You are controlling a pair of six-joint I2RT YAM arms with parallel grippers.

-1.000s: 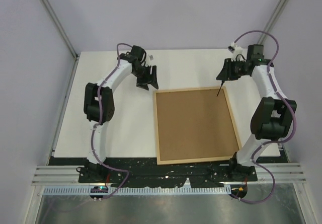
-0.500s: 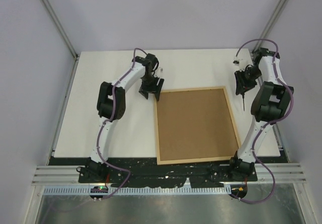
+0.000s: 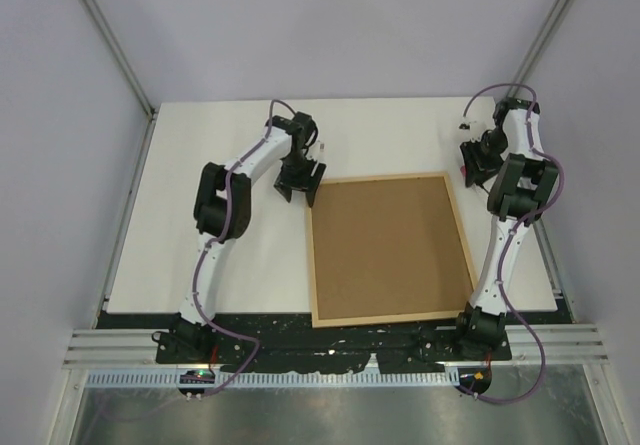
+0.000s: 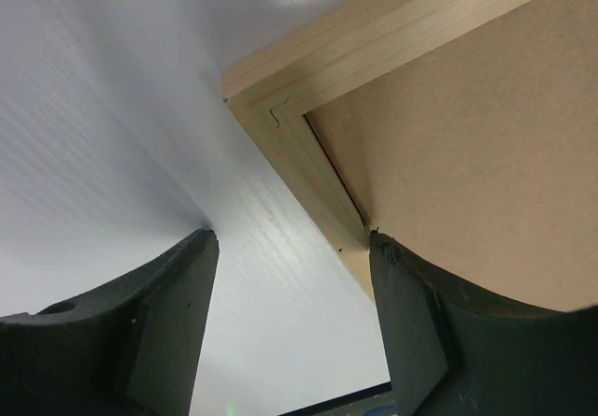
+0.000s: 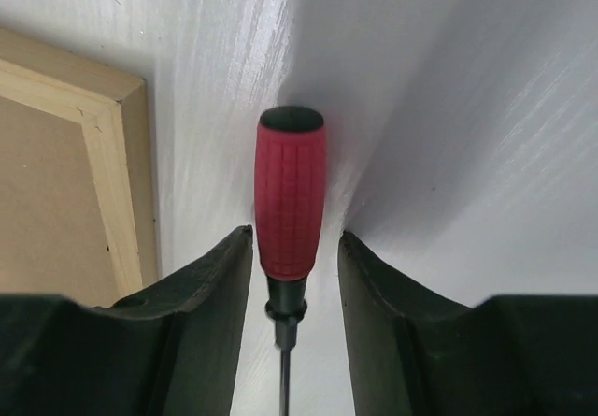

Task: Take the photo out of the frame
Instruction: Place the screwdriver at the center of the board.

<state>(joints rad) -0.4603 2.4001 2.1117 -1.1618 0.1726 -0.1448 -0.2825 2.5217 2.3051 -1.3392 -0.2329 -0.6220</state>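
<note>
Brown fibreboard (image 3: pixel 388 248) still backs the frame (image 3: pixel 311 255); photo not out. Left gripper (image 4: pixel 290 240) gapes at its eleven o'clock corner; right gripper (image 5: pixel 294 236), slack, straddles a screwdriver (image 5: pixel 291 196).

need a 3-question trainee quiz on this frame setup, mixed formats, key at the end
1. True or false: the photo is in view.
2. What lies between the fingers of the right gripper? A) pliers B) screwdriver C) knife
3. Which corner of the frame is the left gripper at?
Key: 1 false, only the frame's brown back shows. 2 B. 3 the far left corner, jaws open.
</note>
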